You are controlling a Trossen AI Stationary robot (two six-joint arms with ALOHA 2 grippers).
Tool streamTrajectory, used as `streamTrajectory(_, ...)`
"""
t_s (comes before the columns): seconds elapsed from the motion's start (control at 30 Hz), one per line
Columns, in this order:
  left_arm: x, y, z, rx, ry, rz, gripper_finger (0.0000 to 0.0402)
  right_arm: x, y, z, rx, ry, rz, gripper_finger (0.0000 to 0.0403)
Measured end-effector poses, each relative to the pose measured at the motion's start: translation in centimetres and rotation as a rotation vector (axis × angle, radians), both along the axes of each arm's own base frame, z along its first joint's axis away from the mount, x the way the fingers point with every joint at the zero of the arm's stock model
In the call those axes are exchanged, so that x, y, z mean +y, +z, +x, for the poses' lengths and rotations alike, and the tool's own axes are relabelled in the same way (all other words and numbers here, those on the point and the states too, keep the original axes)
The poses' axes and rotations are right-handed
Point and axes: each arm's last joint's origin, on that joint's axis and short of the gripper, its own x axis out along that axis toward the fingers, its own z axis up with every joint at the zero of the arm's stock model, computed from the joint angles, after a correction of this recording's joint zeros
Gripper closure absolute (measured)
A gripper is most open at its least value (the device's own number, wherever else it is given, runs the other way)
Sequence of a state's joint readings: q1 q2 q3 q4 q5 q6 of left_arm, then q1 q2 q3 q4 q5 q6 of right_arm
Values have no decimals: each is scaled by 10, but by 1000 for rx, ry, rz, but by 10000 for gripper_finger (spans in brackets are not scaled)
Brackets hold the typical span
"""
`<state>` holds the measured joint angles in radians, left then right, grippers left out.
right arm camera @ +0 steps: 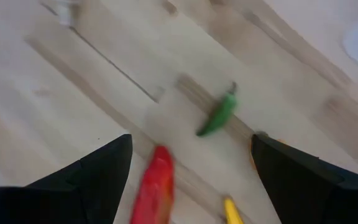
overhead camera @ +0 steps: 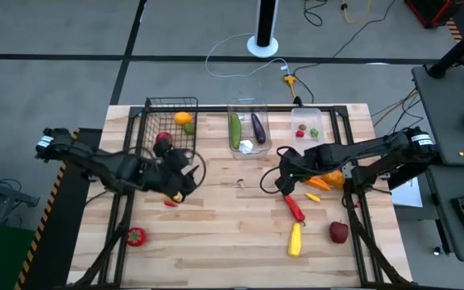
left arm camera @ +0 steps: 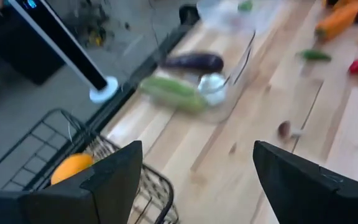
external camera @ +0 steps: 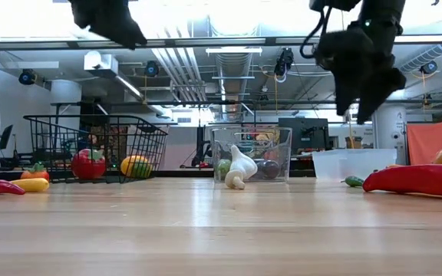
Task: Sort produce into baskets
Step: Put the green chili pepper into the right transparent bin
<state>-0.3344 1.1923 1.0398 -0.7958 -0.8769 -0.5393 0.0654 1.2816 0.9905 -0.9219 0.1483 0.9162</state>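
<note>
My left gripper (overhead camera: 185, 176) is open and empty, raised above the table beside the black wire basket (overhead camera: 153, 109). The basket holds an orange fruit (left arm camera: 72, 167) and a red piece (overhead camera: 163, 138). My right gripper (overhead camera: 283, 179) is open and empty, raised over a long red pepper (right arm camera: 154, 190) and a small green chili (right arm camera: 219, 113) lying on the table. The middle clear bin (overhead camera: 248, 103) holds a cucumber (overhead camera: 235, 129), an eggplant (overhead camera: 258, 126) and garlic (overhead camera: 246, 147). The right clear bin (overhead camera: 308, 113) holds small red and green pieces.
Loose on the table are a red tomato (overhead camera: 136, 236), small red and yellow chilies (overhead camera: 171, 200), a yellow pepper (overhead camera: 296, 239), a red apple (overhead camera: 339, 232) and an orange pepper (overhead camera: 329, 179). Bare wood lies at the middle and near edge.
</note>
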Motion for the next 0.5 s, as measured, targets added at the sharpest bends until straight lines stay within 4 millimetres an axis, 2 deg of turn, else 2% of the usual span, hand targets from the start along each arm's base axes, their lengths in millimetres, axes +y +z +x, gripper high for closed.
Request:
streamTrajectory(0.17, -9, 9, -1, -51, -10, 37, 113, 0, -5, 3, 107, -24, 8, 100)
streamTrajectory(0.33, -8, 14, 0, -59, 7, 89, 113, 2, -9, 21, 153, 55, -11, 114)
streamTrajectory(0.5, -7, 17, -1, -74, 28, 115, 113, 3, -23, 37, 222, 140, -29, 127)
